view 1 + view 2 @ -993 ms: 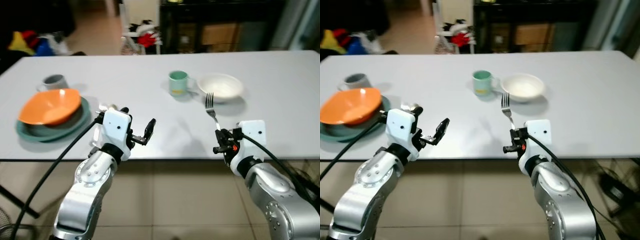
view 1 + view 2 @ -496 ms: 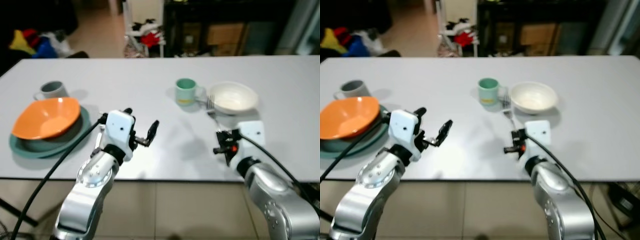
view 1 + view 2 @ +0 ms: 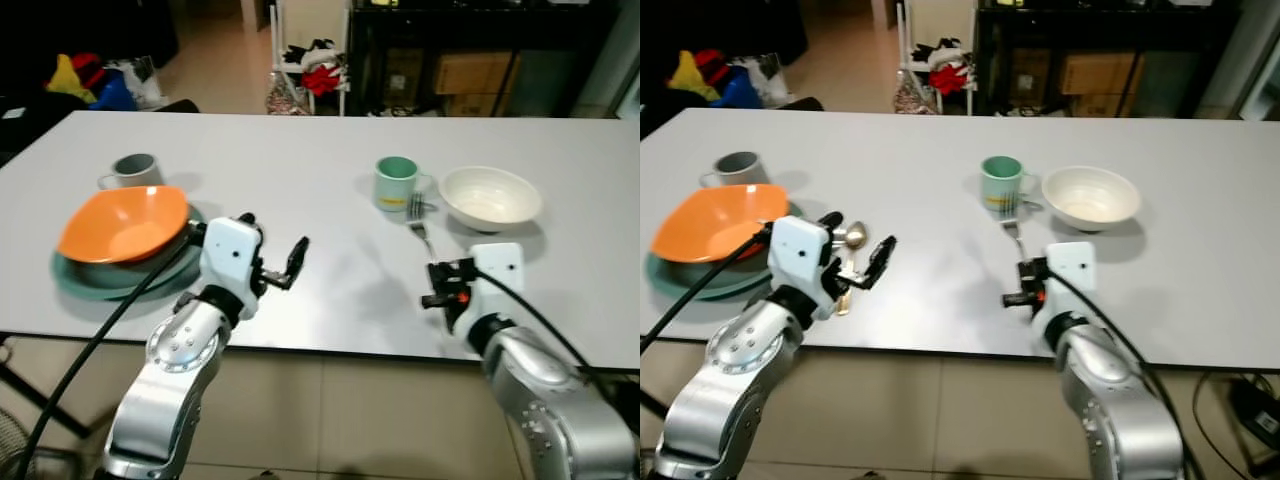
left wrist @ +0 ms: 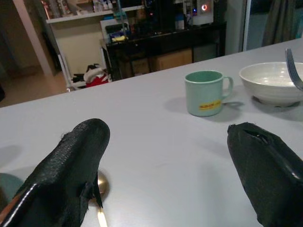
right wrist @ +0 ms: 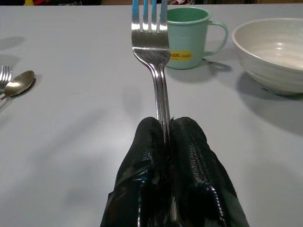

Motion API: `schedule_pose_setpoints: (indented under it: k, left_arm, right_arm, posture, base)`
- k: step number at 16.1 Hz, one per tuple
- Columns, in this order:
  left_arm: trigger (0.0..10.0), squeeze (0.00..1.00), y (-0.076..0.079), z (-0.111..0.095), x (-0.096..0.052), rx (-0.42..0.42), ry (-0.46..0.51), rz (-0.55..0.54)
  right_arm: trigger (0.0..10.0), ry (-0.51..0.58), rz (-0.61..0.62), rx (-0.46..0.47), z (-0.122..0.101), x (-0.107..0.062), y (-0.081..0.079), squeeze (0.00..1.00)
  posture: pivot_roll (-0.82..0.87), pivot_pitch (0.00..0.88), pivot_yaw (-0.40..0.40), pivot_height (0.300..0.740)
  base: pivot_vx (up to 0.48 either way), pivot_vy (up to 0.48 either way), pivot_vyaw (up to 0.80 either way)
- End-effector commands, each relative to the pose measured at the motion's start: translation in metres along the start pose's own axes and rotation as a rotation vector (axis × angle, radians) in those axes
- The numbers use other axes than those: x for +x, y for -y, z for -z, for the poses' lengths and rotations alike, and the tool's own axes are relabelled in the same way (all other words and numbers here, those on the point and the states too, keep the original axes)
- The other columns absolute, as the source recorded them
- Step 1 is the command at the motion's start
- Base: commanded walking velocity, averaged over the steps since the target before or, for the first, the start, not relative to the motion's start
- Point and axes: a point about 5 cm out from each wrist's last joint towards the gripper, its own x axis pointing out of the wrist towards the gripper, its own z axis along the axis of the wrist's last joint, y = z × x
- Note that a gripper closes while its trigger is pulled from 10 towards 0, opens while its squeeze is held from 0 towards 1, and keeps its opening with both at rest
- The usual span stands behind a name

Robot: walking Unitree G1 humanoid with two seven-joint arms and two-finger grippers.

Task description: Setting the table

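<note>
Right gripper: lower right of the left eye view, above the near table edge; fingers pressed together on the fork handle.
Fork: stands up from the right gripper, prongs toward the green mug, off the table.
Left gripper: lower left of centre, fingers spread apart, holding nothing.
Table: wide pale grey top across the middle of the frame.
Green mug: centre right, upright, just beside the white bowl.
White bowl: right of the mug.
Orange bowl: left side, sitting on a green plate.
Grey mug: behind the orange bowl.
Spoon: on the table by the left gripper, near the plate.
</note>
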Motion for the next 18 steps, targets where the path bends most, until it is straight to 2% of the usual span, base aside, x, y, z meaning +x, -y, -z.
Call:
schedule_pose_setpoints:
  k: [1,5,7,10,11,14,17,18]
  left_arm:
    - [10.0,0.00,-0.005,0.000,0.001,0.008,-0.013,-0.011]
    - [10.0,0.00,-0.004,0.000,0.002,0.007,-0.013,-0.001]
    - [10.0,0.00,-0.001,-0.001,0.004,0.065,-0.016,0.029]
    - [10.0,0.00,-0.001,0.000,0.005,0.066,-0.023,0.027]
    - [10.0,0.00,0.000,0.000,0.006,0.034,-0.023,0.035]
    - [10.0,0.00,0.008,-0.001,0.005,0.036,-0.023,0.109]
    - [10.0,0.00,0.016,0.001,0.001,0.039,-0.040,0.234]
    - [10.0,0.00,0.017,0.001,0.000,0.036,-0.042,0.252]
  right_arm:
    - [10.0,0.009,-0.012,0.001,-0.003,0.002,-0.004,0.00]
    - [10.0,0.009,-0.008,-0.001,-0.003,0.003,-0.003,0.00]
    - [10.0,0.005,0.001,-0.002,-0.003,0.004,-0.002,0.00]
    - [10.0,-0.005,0.009,-0.004,-0.003,0.005,-0.001,0.00]
    - [10.0,-0.019,0.020,-0.013,-0.002,0.007,0.000,0.00]
    - [10.0,-0.085,0.043,-0.061,0.001,0.019,0.003,0.00]
    - [10.0,-0.132,0.070,-0.045,-0.002,0.047,0.007,0.00]
    - [10.0,-0.137,0.072,-0.044,-0.002,0.051,0.008,0.00]
  posture:
    - [0.05,0.000,0.065,0.740]
    - [0.05,0.000,0.068,0.740]
    - [0.05,0.000,0.070,0.740]
    - [0.05,0.000,0.075,0.740]
    - [0.05,0.000,0.077,0.740]
    - [0.05,0.000,0.084,0.740]
    - [0.05,0.000,0.085,0.740]
    - [0.06,0.000,0.083,0.740]
  base:
    - [0.000,0.409,0.00]
    - [0.000,0.406,0.00]
    - [0.000,0.000,0.00]
    - [0.000,-0.320,0.00]
    - [0.000,0.000,0.00]
    - [0.000,0.000,0.00]
    - [0.000,0.000,0.00]
    - [0.000,0.000,0.00]
